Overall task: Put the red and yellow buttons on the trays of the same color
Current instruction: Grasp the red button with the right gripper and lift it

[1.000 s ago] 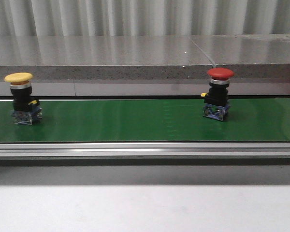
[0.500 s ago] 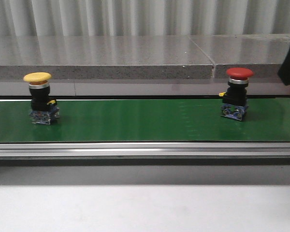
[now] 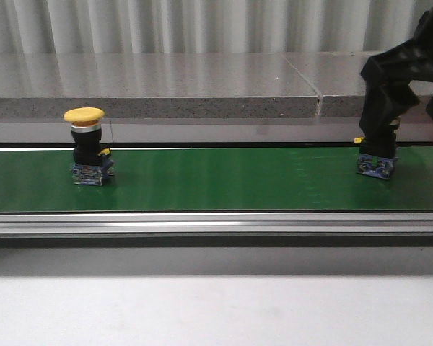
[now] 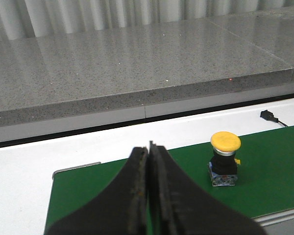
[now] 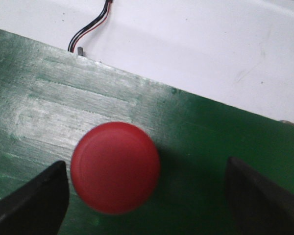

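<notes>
A: Where are the two buttons?

B: Both stand upright on the green belt (image 3: 216,180). The yellow button (image 3: 86,147) is toward the robot's left, and the red button (image 5: 115,167) is far toward the right, well apart from it.

A: What is the right end effector (image 5: 147,196) doing?

B: It hangs directly over the red button with its fingers spread wide. In the right wrist view one dark fingertip (image 5: 34,205) sits just beside the red cap and the other lies well off on the opposite side, so the cap is off-centre between them. Nothing is gripped. In the front view the black arm covers the cap, and only the button's blue base shows beneath it.

A: And the left end effector (image 4: 149,196)?

B: Its fingers are pressed together with nothing between them. It is held above the belt, and the yellow button stands near it, off to one side, apart from the fingers.

A: Anything else around?

B: A grey stone ledge (image 3: 151,83) runs behind the belt, a metal rail (image 3: 216,223) runs along its front edge, and a thin cable (image 5: 90,27) lies on the white tabletop (image 5: 210,54) beyond the belt.
</notes>
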Tool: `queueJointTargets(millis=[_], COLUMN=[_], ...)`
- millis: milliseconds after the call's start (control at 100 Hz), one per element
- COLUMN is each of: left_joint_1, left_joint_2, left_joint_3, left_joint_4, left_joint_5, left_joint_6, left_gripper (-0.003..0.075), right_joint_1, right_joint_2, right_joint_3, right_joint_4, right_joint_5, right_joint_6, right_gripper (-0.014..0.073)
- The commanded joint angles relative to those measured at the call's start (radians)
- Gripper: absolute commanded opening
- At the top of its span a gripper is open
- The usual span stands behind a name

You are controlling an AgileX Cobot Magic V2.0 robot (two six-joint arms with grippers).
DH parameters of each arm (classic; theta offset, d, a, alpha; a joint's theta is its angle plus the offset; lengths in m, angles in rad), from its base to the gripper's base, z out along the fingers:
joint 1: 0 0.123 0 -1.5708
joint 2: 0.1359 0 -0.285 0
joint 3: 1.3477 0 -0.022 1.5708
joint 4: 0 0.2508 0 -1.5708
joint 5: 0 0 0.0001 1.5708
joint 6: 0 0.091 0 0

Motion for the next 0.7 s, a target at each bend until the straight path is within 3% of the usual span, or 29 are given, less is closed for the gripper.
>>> queueJointTargets(millis=[0, 90, 150, 250, 360, 690], left_joint_1=[-0.007, -0.007, -0.007, -0.007, -0.007, -0.007], left_joint_2=[0.006, 0.006, 0.006, 0.006, 0.006, 0.006], left_joint_3=[-0.029, -0.029, -0.029, -0.029, -0.029, -0.029], left_joint_4=[-0.021, -0.021, -0.021, -0.021, -0.021, -0.021], left_joint_5=[-0.072, -0.072, -0.072, -0.072, -0.072, -0.072], left_joint_6=[-0.002, -0.002, -0.002, -0.002, -0.002, -0.002], left_gripper=[-0.002, -0.002, -0.002, -0.002, -0.002, -0.002], right_joint_1=[-0.001, -0.001, -0.001, -0.004, -0.006, -0.04], right_joint_2=[0.005, 0.023, 0.025, 0.022, 0.019, -0.07], right_joint_3=[-0.045, -0.05, -0.051, -0.062, -0.097, -0.311], right_joint_4=[0.0, 0.0, 0.0, 0.0, 0.0, -0.104], right_joint_5=[-0.031, -0.022, -0.007, 0.022, 0.092, 0.357], right_joint_6=[-0.008, -0.008, -0.008, -0.008, -0.008, -0.008], right_gripper=[0.0634, 0.061, 0.0544, 0.0323, 0.0185, 0.0167])
